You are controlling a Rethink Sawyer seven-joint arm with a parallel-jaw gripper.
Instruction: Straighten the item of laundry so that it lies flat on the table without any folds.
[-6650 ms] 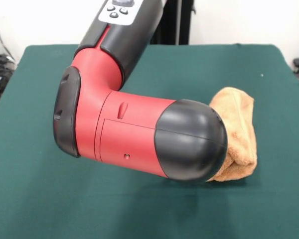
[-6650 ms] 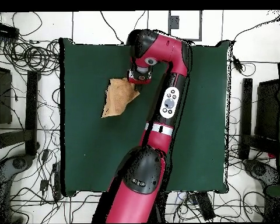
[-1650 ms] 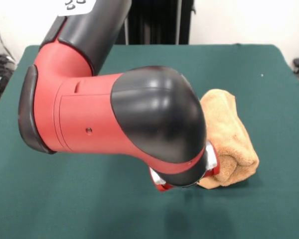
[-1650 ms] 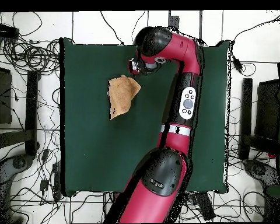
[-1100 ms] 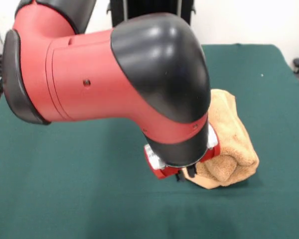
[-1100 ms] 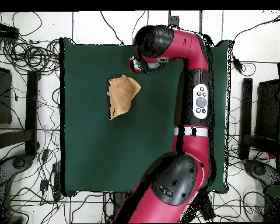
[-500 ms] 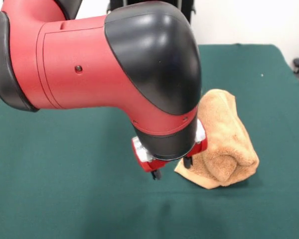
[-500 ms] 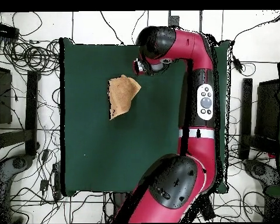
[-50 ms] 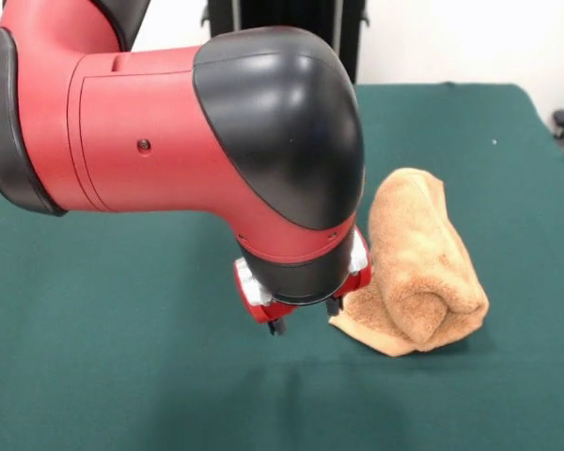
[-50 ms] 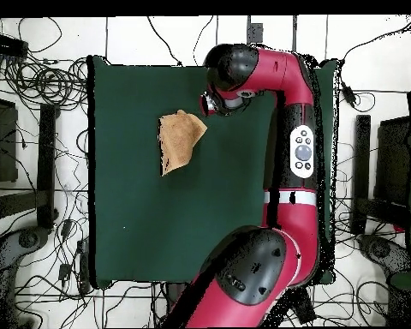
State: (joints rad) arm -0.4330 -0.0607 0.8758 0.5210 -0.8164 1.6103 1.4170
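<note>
The item of laundry is a tan towel, bunched into a thick folded roll on the right part of the green table. A thin flat corner sticks out at its near left end. My gripper hangs under the red and black wrist just left of that corner, close above the cloth. Its two dark fingertips stand apart with nothing between them, so it is open. In the overhead view the towel lies folded in the upper left part of the table, with the gripper beside its upper right corner.
The bulky arm hides much of the table's left and middle in the front view. Seen from overhead, the arm runs along the table's right side. Cables and dark stands surround the table on the floor.
The gripper has slid off the towel's near corner, leftward in the front view, and its fingertips now show apart. The towel keeps its rolled shape and place.
</note>
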